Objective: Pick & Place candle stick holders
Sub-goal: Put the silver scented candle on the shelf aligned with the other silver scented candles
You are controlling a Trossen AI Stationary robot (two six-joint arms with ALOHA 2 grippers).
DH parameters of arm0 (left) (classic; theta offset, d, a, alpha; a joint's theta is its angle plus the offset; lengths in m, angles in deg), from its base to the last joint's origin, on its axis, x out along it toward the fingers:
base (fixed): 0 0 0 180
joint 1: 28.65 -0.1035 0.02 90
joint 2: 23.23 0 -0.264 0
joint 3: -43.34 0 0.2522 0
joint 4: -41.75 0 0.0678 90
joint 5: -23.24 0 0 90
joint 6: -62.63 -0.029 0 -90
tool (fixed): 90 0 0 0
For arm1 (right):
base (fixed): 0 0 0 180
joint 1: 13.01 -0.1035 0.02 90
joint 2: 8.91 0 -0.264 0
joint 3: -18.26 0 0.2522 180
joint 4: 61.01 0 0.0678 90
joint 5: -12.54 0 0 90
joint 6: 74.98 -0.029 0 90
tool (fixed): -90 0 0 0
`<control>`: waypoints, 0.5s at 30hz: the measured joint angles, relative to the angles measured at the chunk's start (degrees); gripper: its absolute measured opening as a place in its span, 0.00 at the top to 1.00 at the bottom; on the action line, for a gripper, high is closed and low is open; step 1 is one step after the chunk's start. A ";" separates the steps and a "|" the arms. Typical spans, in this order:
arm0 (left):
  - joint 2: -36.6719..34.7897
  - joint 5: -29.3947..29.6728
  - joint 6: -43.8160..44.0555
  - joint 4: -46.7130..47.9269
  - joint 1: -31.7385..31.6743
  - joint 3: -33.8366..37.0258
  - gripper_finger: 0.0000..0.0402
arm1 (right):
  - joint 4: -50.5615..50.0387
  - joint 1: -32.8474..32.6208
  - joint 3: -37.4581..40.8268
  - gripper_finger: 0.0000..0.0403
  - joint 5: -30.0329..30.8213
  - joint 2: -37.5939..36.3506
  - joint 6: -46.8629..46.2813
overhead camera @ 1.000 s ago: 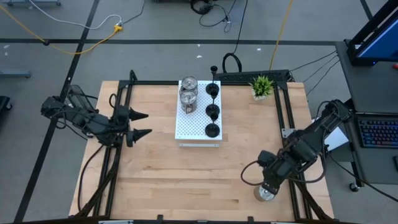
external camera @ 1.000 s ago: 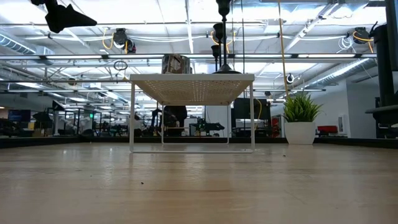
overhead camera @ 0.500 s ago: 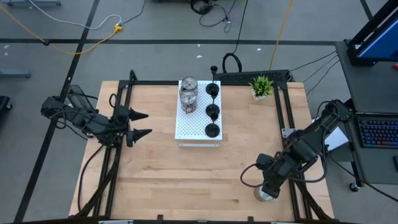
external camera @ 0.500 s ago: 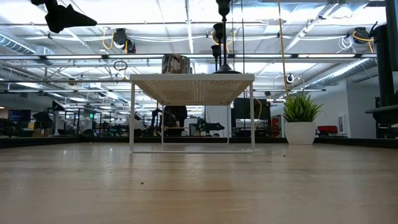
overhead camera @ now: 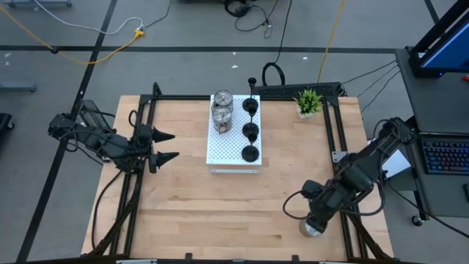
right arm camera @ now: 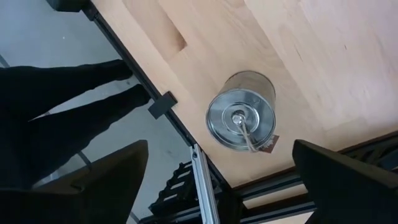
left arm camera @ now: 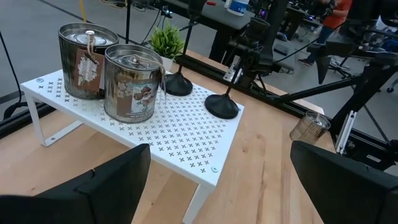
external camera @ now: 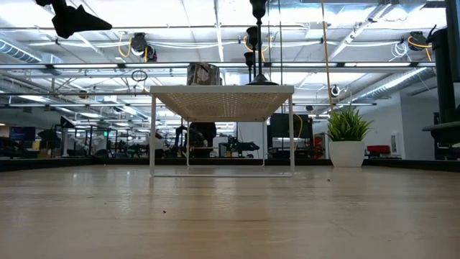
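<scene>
Right gripper [overhead camera: 314, 224] hangs with its fingers spread directly above a silver candle stick holder [right arm camera: 241, 118] that stands upright on the table [overhead camera: 220, 213] near its right front corner. Two more silver holders [overhead camera: 221, 107] and three black holders [overhead camera: 250, 131] stand on the white perforated board [overhead camera: 227, 150], beside the potted plant [overhead camera: 308, 101]. Left gripper [overhead camera: 165, 147] waits spread over the table's left edge.

wooden table [overhead camera: 190, 205] | white board [overhead camera: 227, 150], plant [overhead camera: 308, 101], silver holder [overhead camera: 312, 229]
</scene>
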 joint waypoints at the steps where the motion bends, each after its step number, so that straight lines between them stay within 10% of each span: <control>1: 0.00 0.00 0.00 0.00 0.00 0.00 0.02 | 0.01 -0.11 0.02 0.03 -0.03 0.12 -0.05; 15: 0.00 0.00 0.00 0.11 0.00 0.00 0.02 | 4.13 -4.64 4.91 0.01 0.19 2.34 -7.75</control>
